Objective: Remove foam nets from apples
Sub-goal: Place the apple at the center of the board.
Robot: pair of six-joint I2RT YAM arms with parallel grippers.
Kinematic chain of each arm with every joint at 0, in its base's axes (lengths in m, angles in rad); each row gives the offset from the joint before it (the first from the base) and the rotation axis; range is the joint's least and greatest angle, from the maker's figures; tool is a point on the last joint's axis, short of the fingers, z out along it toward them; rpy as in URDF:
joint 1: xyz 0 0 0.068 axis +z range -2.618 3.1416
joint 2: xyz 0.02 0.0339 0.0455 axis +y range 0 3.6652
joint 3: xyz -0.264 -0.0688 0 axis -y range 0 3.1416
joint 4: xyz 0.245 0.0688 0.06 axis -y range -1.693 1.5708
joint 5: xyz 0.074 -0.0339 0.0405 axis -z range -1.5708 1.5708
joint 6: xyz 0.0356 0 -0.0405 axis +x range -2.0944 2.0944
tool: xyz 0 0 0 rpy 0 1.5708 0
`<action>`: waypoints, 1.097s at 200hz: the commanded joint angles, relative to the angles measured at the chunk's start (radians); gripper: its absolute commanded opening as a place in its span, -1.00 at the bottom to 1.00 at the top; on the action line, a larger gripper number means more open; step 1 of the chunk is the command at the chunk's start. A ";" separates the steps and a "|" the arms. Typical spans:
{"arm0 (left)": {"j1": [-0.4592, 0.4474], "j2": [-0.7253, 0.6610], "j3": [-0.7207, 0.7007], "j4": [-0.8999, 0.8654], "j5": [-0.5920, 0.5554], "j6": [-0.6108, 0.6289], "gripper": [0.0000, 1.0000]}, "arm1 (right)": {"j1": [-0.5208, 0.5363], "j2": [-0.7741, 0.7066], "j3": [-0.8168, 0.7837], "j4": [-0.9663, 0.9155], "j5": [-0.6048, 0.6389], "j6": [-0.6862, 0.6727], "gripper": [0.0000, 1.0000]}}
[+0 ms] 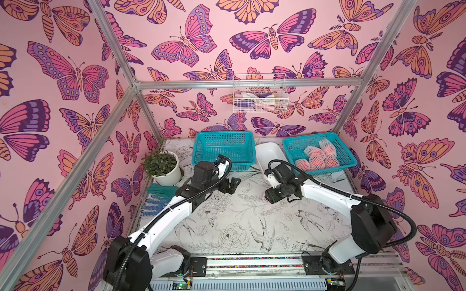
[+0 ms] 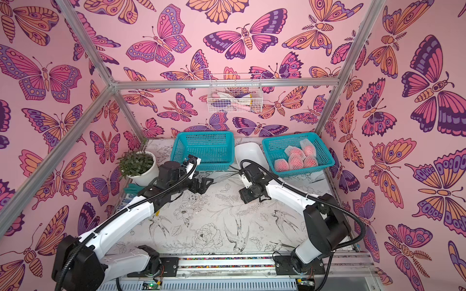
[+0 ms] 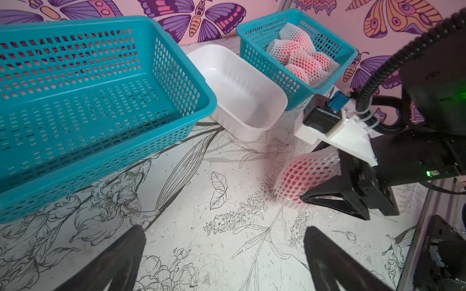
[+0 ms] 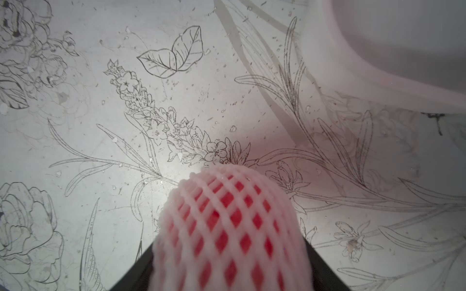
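Step in hand: first strip. Right gripper point(image 3: 312, 176) clamped across one apple point(image 4: 234, 216), foam net point(image 4: 201, 191) on it, down at the mat point(image 3: 227, 163) just in front of the white tray point(image 3: 252, 131); touching or not, cannot tell. Left gripper point(image 3: 224, 230) spread wide, empty, further out from the tray. Next, likely: left pinches the net's free end and pulls. Room: bare mat between the arms; tray rim near the right wrist; teal baskets point(image 3: 176, 75) flank the tray
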 commanded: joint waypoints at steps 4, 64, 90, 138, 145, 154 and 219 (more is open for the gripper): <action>-0.004 0.044 0.006 -0.010 0.043 0.012 1.00 | 0.006 0.049 0.003 0.011 -0.014 -0.050 0.10; -0.006 0.133 0.015 0.001 0.076 0.012 1.00 | 0.007 0.124 0.032 0.000 -0.034 -0.076 0.28; -0.006 0.140 0.022 0.002 0.082 0.018 1.00 | 0.007 0.106 0.034 -0.004 -0.038 -0.083 0.44; -0.016 0.190 0.058 0.000 0.124 0.011 1.00 | 0.002 0.029 -0.014 0.015 -0.069 -0.101 0.99; -0.019 0.196 0.063 -0.001 0.127 0.012 1.00 | 0.001 0.019 -0.023 0.021 -0.078 -0.101 0.99; -0.025 0.201 0.068 -0.001 0.127 0.012 1.00 | -0.001 0.009 -0.035 0.031 -0.079 -0.095 0.99; -0.063 0.249 0.113 -0.020 0.127 0.042 1.00 | -0.005 -0.045 -0.060 0.058 -0.112 -0.087 0.99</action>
